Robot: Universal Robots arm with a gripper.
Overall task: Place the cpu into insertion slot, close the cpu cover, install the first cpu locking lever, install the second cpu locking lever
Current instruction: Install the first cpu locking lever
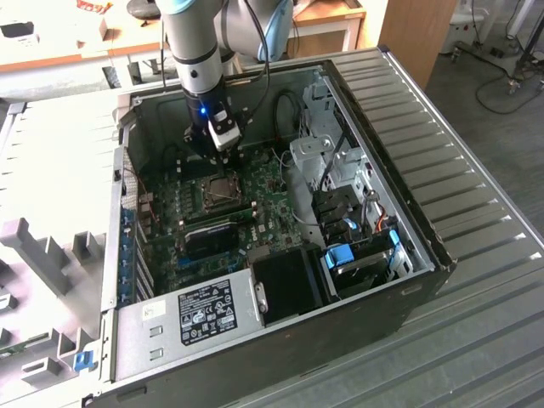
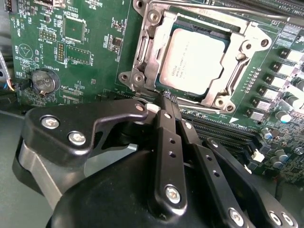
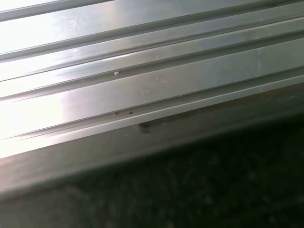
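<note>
The cpu was seen seated in the insertion slot, whose dark frame was shown as a narrow band along one edge of the chip. The cpu cover was laid flat around it, and the silver-tan top was exposed through its window. Several lines of fine dark print were carried on the chip's top, too small to be made out. A thin metal lever rod was run along one side of the cover.

The gripper was held just beside a corner of the cover, its black fingers held together at the tips. Whether anything thin was pinched between them could not be told.

White lettering was scattered over the green motherboard, where a coin cell was mounted. Long black memory slots were set near the insertion slot.

In the exterior view, the gripper was positioned inside the open computer case, above the insertion slot. A white printed label was fixed to the power supply. A ribbed grey metal surface was shown in the first wrist view.
</note>
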